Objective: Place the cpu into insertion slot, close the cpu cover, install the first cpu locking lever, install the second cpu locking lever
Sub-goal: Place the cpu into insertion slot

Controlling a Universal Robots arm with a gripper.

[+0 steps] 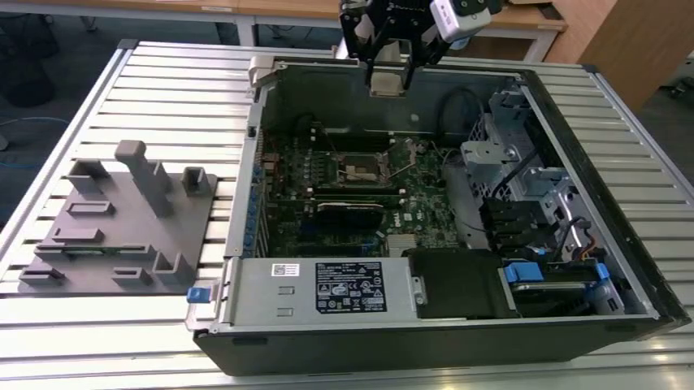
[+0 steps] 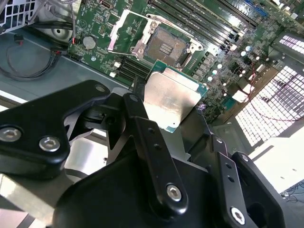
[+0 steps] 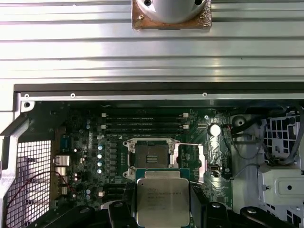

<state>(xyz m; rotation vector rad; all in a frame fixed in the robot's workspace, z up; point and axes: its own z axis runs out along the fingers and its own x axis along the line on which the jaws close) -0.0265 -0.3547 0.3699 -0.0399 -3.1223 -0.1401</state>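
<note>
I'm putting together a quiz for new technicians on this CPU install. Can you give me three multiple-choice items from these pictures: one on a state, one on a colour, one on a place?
1. The insertion slot is:
A. empty, with its contacts bare
B. filled with a chip
C. hidden under a heatsink

2. The circuit board around it is:
A. red
B. green
C. white

3. The cpu is:
A. seated in the insertion slot
B. held in the claw above the circuit board
C. lying loose on the circuit board

Answers:
1 A: both wrist views show bare contacts in the open socket.
2 B: green shows between the parts all over the board.
3 B: the claw grips the cpu by its edges, clear of the empty slot.
</note>
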